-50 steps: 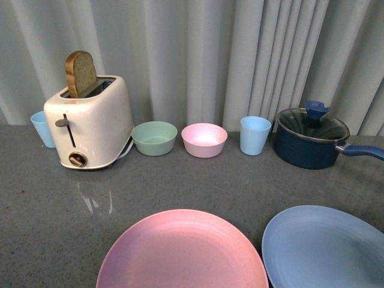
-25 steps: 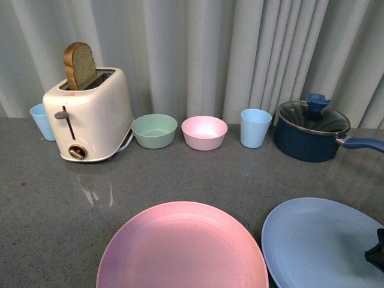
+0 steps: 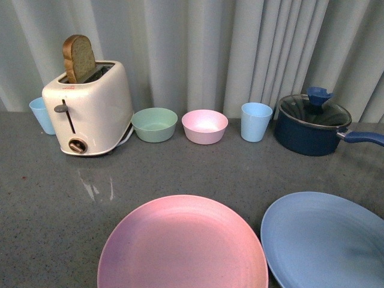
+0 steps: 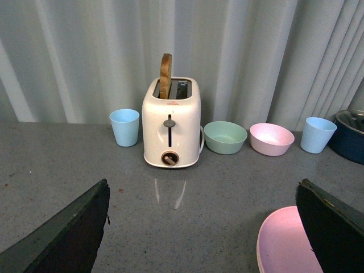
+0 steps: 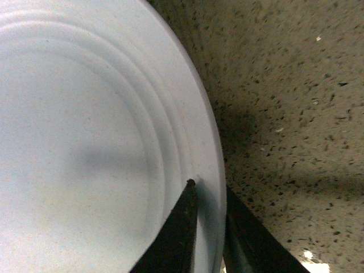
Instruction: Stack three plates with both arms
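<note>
The blue plate (image 5: 85, 142) lies front right on the tabletop (image 5: 284, 85). Its rim passes between the right gripper's (image 5: 209, 193) jaws, which pinch it, one finger over the plate and one outside. The left gripper (image 4: 203, 187) hovers, jaws spread wide, with the pink plate (image 4: 284, 244) beside one finger.

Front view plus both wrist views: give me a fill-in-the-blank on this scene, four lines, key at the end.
1. A slice of ____ sticks up out of the toaster.
2. In the front view, directly right of the green bowl sits the ____ bowl.
3. The right gripper has its fingers either side of the rim of the ____ plate.
4. The left gripper is ____, holding nothing.
Missing words: bread; pink; blue; open.
</note>
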{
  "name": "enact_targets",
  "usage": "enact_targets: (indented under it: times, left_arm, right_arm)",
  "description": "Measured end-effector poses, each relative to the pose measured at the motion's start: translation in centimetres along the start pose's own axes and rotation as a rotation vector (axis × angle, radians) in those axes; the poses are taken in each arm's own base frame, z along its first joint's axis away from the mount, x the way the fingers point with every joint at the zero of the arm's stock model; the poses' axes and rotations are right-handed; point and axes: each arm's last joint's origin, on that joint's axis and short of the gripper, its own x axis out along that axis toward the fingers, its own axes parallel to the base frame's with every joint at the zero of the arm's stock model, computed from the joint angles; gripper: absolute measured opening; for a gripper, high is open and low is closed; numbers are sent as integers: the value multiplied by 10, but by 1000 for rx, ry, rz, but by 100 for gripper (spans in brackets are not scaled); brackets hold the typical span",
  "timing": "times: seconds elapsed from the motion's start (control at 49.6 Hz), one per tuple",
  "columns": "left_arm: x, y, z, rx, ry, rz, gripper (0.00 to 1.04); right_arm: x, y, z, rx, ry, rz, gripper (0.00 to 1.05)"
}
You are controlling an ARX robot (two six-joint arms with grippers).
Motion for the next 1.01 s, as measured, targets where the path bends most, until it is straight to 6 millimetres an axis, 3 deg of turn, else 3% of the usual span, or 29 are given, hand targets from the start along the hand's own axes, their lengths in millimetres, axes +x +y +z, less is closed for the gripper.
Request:
enact_targets:
  times: [0.101, 0.323, 0.585, 0.645, 0.746, 0.867, 1.008]
  left_arm:
    - [0, 0, 0, 0, 0, 0, 98]
    - [0, 0, 0, 0, 0, 0, 98]
    - [0, 0, 0, 0, 0, 0, 98]
    - [0, 0, 0, 0, 0, 0, 98]
    - [0, 0, 0, 0, 0, 0, 98]
    - [0, 0, 0, 0, 0, 0, 98]
    - [0, 0, 0, 0, 0, 0, 98]
  right_arm:
    - [-8, -6, 2, 27, -28, 19, 3]
    - [-30, -18, 2, 59, -58, 4, 3]
    - [-84, -14, 17, 26, -158, 37, 3]
    - [-99, -3, 24, 0, -198, 75, 3]
    - [-116, 31, 36, -65, -254, 156, 3]
    - [-108, 70, 40, -107, -252, 245, 3]
    - [-85, 113, 38, -147, -219, 327, 3]
